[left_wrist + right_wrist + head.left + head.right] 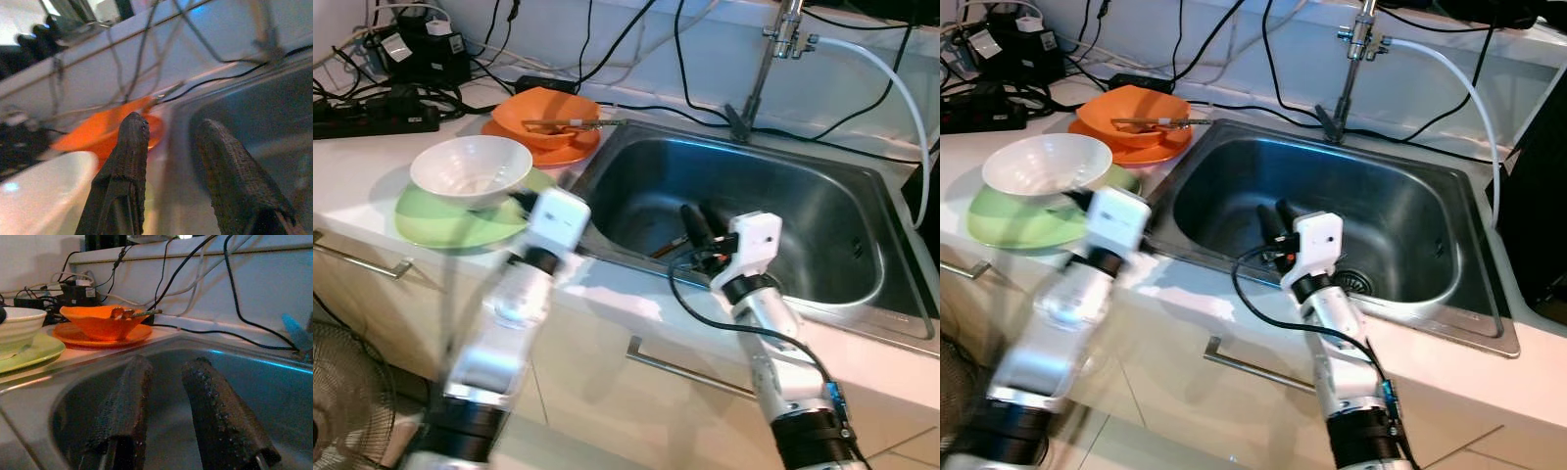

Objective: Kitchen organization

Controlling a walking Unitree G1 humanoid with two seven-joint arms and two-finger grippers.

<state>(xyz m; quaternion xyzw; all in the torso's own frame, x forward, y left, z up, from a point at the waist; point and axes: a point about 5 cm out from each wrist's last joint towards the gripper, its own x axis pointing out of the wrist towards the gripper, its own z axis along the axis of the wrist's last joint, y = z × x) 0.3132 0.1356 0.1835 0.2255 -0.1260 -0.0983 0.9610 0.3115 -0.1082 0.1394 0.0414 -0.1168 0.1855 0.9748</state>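
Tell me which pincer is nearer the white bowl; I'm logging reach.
Left. The left pincer is right beside the white bowl on the green plate; the right pincer is over the sink, well away.

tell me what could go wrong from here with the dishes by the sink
1. The white bowl sits on the green plate near the counter's front edge, and the blurred left gripper is right beside it; a sideways knock could push the stack off.
2. The utensil lies loose across the orange bowl, its end overhanging toward the sink, so it may slide in when lifted.
3. The right gripper is over the basin, open and holding nothing.
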